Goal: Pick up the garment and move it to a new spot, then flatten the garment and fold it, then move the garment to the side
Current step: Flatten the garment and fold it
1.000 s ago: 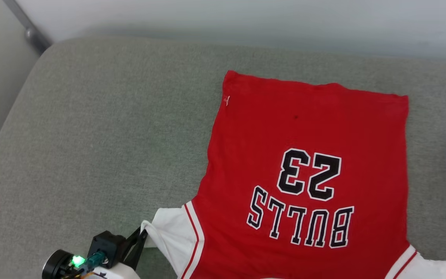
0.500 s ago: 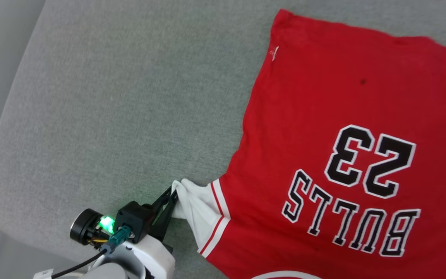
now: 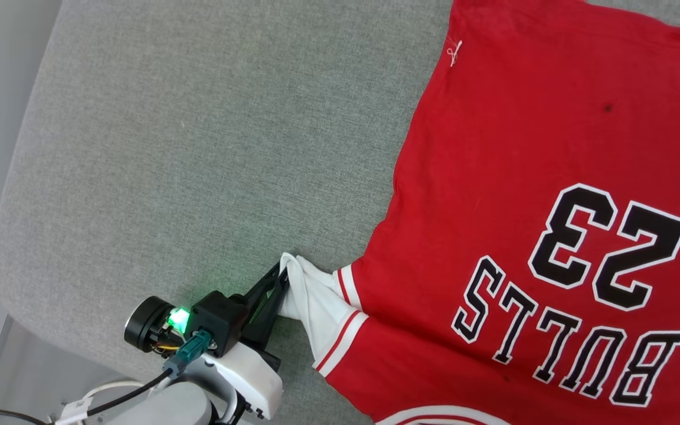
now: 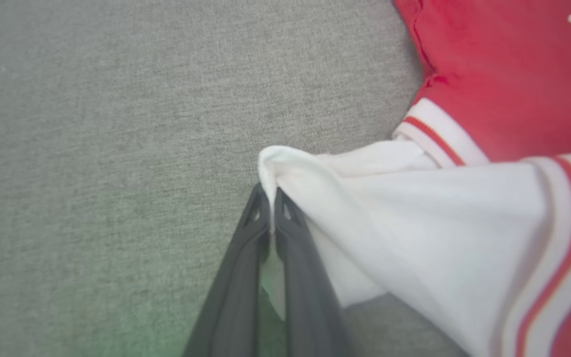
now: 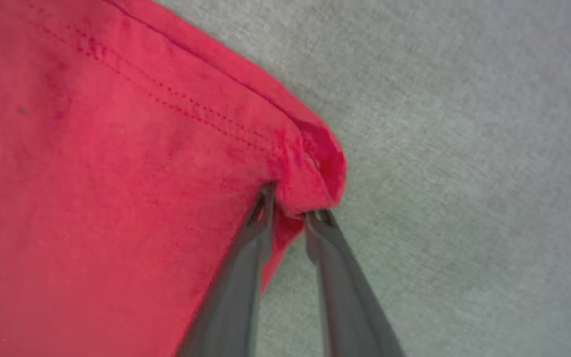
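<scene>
Garment (image 3: pixel 523 177) lies face up and mostly flat on a grey fabric cushion (image 3: pixel 198 147), on the right of the head view, running past the right and near edges. "BULLS 23" print reads upside down from the robot, hem on the far side.

Left pincer (image 3: pixel 284 277) is clamped tight on the tip of the white sleeve (image 3: pixel 316 301); the sleeve is pulled into a bunched point towards the left, lifted a little off the cushion. Green light (image 3: pixel 179 319) lit on that wrist, cable (image 3: pixel 139 389) trailing off near-left.

Right pincer (image 5: pixel 291 206) is narrow, with the red hem corner (image 5: pixel 315 163) pinched between its tips, cloth puckered there.

Cushion to the left of the garment is bare grey fabric; its rounded edge is near-left.
</scene>
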